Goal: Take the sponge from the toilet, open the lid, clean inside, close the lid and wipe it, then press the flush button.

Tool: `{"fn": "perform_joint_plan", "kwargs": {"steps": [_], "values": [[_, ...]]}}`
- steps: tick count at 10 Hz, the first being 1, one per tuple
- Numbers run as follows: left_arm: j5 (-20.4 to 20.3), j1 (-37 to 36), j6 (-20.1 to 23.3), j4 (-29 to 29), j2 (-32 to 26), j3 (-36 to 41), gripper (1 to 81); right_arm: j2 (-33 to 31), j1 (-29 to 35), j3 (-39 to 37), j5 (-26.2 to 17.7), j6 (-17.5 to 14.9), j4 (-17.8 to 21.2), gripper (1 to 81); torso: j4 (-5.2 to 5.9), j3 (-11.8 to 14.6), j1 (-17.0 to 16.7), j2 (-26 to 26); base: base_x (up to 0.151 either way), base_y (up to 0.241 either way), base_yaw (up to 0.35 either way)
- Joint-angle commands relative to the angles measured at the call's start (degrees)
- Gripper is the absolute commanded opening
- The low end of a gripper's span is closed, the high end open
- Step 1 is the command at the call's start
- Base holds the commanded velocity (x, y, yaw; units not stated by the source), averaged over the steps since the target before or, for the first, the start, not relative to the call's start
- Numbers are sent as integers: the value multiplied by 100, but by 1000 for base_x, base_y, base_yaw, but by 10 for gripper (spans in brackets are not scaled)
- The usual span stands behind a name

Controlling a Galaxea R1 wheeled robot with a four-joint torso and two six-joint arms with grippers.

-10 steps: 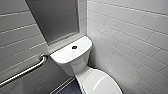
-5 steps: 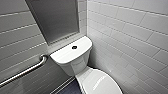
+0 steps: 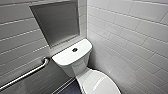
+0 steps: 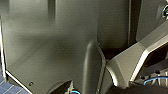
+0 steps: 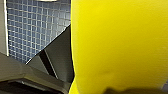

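Toilet (image 3: 75,63): stands against the white tiled wall, in the corner formed with the side wall. Its long axis runs from the tank at the wall out to the bowl, and the front of the bowl points toward the lower right of the head view.

Lid (image 3: 100,82): closed, lying flat over the bowl, with its oval length on the same axis as the toilet. A short bright streak (image 3: 98,84) runs along the top face. Whether it is lettering or reflected light cannot be read.

Flush button (image 3: 74,49): small, round and dark, set in the centre of the flat tank top.

Sponge (image 5: 117,45): bright yellow, directly in front of the right wrist camera and clear of the blue small-tiled floor (image 5: 35,27) seen behind it. It overruns the frame, so its long axis and heading cannot be determined. No print shows on the visible face.

Right gripper: has hold of the sponge. How far it is open cannot be read.

Left gripper: whether it is open or closed cannot be determined, as the left wrist view shows dark robot bodywork.

Surroundings: a steel grab bar (image 3: 25,74) is fixed to the wall left of the tank, and a grey recessed panel (image 3: 56,22) sits above the tank
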Motion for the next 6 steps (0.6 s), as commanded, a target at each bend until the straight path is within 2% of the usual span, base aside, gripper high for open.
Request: {"fn": "perform_joint_plan", "kwargs": {"steps": [1,3,4,5,6], "values": [[462,28,30,-4,-106,82,811,-73,-101,53,-475,-3,-171,10,0,495,-354,549,0,0,0],[462,46,30,-4,-62,3,811,225,-93,-322,-535,-12,-277,10,0,884,-640,986,0,0,0],[462,63,30,-22,-26,-76,811,296,-84,-492,-765,-12,-294,10,0,1074,-778,1198,0,0,0],[462,72,30,-13,26,-172,811,392,-84,-623,-888,-3,-311,10,0,745,-918,1410,0,0,0],[462,72,30,-22,88,-270,811,472,-75,-711,-888,-3,-311,10,0,888,-1025,1565,0,0,0]]}}
